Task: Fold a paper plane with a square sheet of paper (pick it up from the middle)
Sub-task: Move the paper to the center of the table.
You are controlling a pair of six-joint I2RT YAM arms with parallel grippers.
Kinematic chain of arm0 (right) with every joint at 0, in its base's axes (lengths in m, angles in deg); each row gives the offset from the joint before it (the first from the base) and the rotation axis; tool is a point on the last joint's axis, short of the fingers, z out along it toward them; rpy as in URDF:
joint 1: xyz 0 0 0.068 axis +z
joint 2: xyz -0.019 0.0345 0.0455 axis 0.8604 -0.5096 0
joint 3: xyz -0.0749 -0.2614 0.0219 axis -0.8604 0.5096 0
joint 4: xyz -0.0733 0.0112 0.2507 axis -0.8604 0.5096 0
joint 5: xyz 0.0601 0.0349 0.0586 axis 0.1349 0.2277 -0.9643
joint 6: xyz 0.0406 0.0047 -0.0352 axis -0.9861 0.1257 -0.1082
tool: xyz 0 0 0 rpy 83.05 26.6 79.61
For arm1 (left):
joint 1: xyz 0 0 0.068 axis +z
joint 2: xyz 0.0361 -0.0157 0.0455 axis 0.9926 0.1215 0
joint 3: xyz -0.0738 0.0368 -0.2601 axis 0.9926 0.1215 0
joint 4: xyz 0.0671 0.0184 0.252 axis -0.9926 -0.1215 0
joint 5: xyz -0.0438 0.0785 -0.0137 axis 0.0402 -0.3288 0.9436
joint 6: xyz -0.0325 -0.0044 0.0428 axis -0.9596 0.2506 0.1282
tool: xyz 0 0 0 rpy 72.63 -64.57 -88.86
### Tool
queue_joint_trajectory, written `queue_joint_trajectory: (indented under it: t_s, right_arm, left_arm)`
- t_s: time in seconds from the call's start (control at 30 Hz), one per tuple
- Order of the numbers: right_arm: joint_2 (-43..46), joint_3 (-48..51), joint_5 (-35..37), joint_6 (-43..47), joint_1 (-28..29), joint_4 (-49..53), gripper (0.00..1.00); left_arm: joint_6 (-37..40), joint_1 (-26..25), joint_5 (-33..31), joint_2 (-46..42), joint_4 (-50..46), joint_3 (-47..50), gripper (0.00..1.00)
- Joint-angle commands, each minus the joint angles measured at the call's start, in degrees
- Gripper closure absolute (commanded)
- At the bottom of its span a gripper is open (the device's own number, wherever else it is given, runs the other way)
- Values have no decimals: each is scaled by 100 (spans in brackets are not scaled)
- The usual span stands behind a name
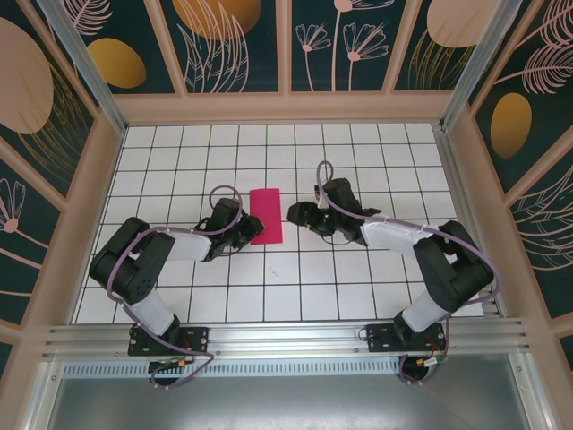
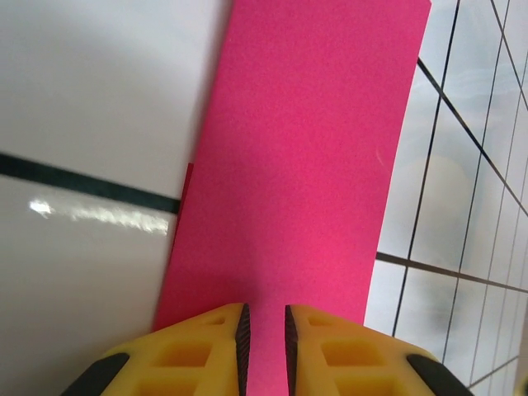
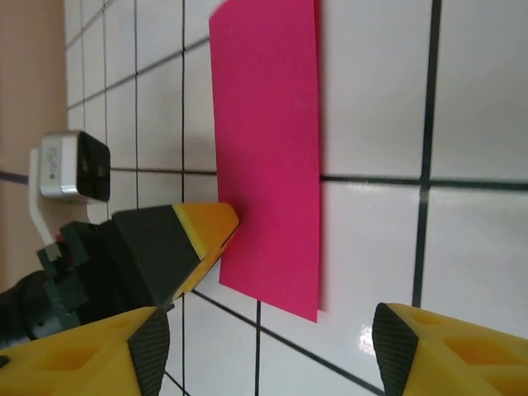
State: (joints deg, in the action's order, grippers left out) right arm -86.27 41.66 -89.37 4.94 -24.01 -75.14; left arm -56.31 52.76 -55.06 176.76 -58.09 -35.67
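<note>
Pink sheet of paper (image 1: 266, 216) is lying flat on the tabletop (image 1: 358, 152), folded into a strip, long axis 12 to 6 seen from above. Left tool (image 1: 245, 231) is nearer, at its 7 o'clock corner, clenched to a slit on the edge. Can't tell if it's actually pinching. Right tool (image 1: 295, 217) sits released at 3 o'clock, just beside.
</note>
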Motion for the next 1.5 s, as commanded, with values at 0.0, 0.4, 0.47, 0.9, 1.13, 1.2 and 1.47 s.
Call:
queue_joint_trajectory:
  t_s: [0.0, 0.4, 0.47, 0.9, 1.13, 1.2, 1.47]
  right_arm:
    - [-291, -136, -171, -510, 186, 5, 35]
    - [-1055, -648, -243, -623, 436, 168, 47]
    - [-1140, -748, -154, -589, 471, 310, 47]
    - [-1548, -1175, -74, -396, 635, 771, 49]
    - [-1624, -1180, -268, -395, 670, 663, 53]
    - [-1579, -1131, -257, -438, 675, 610, 55]
    - [-1344, -875, -43, -612, 598, 445, 86]
  left_arm:
    - [-371, -85, 28, 114, -215, 164, 78]
    - [-335, -83, -128, 119, -324, 187, 78]
    - [-324, -85, -118, 114, -327, 180, 78]
    - [-291, -85, -118, 115, -347, 161, 79]
    - [-288, -85, -118, 114, -337, 176, 79]
    - [-289, -85, -120, 120, -334, 170, 79]
    - [-139, -85, 24, -129, -303, 81, 77]
